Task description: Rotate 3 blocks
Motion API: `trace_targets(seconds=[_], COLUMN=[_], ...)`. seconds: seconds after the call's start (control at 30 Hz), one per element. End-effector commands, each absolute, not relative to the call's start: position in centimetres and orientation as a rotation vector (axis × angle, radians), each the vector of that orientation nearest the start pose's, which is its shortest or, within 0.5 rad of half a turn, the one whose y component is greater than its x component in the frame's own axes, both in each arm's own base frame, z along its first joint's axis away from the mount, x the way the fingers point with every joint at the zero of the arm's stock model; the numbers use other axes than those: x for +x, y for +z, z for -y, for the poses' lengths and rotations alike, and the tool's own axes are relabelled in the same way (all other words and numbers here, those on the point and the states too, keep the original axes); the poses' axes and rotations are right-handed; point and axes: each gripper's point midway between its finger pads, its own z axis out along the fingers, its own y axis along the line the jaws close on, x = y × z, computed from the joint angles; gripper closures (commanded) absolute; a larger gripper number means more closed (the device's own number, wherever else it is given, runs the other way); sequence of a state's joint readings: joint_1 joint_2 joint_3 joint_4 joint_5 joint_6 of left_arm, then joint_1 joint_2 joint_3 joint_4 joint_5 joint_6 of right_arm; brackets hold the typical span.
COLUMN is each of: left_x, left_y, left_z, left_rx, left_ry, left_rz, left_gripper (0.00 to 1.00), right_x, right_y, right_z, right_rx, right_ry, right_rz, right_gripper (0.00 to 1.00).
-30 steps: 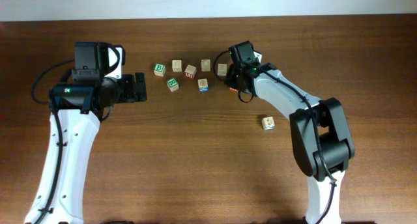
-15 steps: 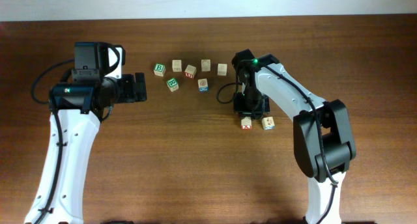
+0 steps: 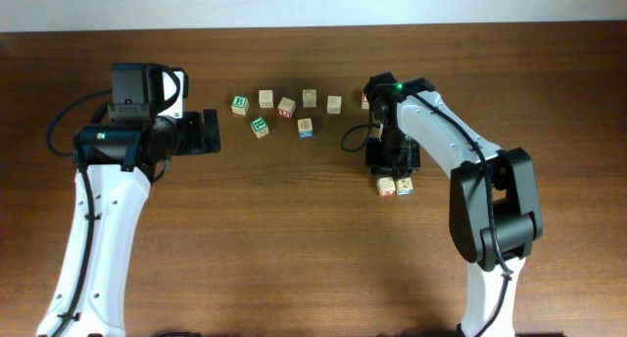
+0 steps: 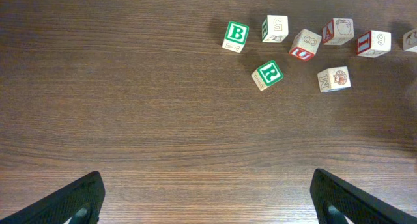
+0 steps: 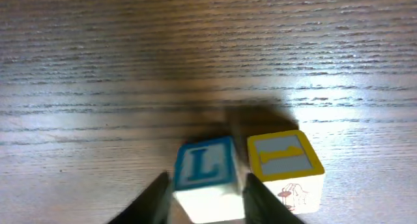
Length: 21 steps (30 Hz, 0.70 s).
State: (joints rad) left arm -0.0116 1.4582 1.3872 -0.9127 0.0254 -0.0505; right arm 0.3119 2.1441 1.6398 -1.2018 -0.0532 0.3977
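A pale wooden block with a blue "L" on its back side rests on the table between my right gripper's [image 5: 205, 191] fingers, which stand slightly apart from its sides. Overhead, this block [image 3: 386, 186] lies under the right gripper [image 3: 389, 170], touching a yellow-edged cube [image 3: 404, 186] on its right. A red-edged block [image 3: 286, 107] and a blue-faced block [image 3: 306, 127] remain in the cluster at the back. My left gripper [image 3: 210, 131] hovers wide open left of the cluster, holding nothing [image 4: 212, 204].
Two green-lettered cubes [image 3: 240, 105] [image 3: 259, 126] sit at the cluster's left end. Pale cubes [image 3: 265, 99] [image 3: 310, 98] [image 3: 334, 104] lie along the back row. A red-marked cube [image 3: 365, 100] peeks out beside the right arm. The yellow-edged cube [image 5: 285, 160] nearly touches the right finger.
My right gripper carried the "L" block from the back row toward the front, set it beside the yellow-edged cube and parted its jaws a little. The left arm stayed still.
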Motion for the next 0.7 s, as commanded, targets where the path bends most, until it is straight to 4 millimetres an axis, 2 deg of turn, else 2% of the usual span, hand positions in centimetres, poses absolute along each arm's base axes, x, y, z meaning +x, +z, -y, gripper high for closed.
trace_targets(seconds=[0.0, 0.13, 0.23, 0.33, 0.43, 0.47, 0.6, 0.67], left_x=[37.9, 37.9, 37.9, 37.9, 37.9, 37.9, 37.9, 37.9], left_y=[22.0, 22.0, 22.0, 22.0, 22.0, 22.0, 22.0, 22.0], left_z=[0.8, 0.8, 0.8, 0.8, 0.8, 0.8, 0.8, 0.8], left_rx=[-0.06, -0.06, -0.06, -0.06, -0.06, -0.06, -0.06, -0.06], left_ry=[-0.057, -0.057, -0.057, -0.057, -0.057, -0.057, -0.057, -0.057], left_rz=[-2.536, -2.536, -2.536, -2.536, -2.536, -2.536, -2.536, -2.536], left_gripper=[0.01, 0.01, 0.01, 0.01, 0.01, 0.01, 0.01, 0.01], right_x=[36.1, 37.9, 42.0, 45.6, 48.1, 48.6, 48.9, 48.8], right_y=[3.9, 5.6, 7.7, 8.8, 8.3, 7.3, 3.6, 2.7], right_z=[-12.5, -13.5, -19.0, -24.5, -27.6, -28.6, -28.5, -28.3], right_rx=[0.122, 0.091, -0.092, -0.219, -0.22, -0.234, -0.243, -0.248], right_ry=[0.007, 0.079, 0.413, 0.539, 0.45, 0.421, 0.29, 0.284], right_rz=[-3.25, -3.195, -2.998, -2.77, -2.629, -2.6, -2.619, -2.637], right_gripper=[0.59, 0.56, 0.54, 0.48, 0.43, 0.42, 0.42, 0.43])
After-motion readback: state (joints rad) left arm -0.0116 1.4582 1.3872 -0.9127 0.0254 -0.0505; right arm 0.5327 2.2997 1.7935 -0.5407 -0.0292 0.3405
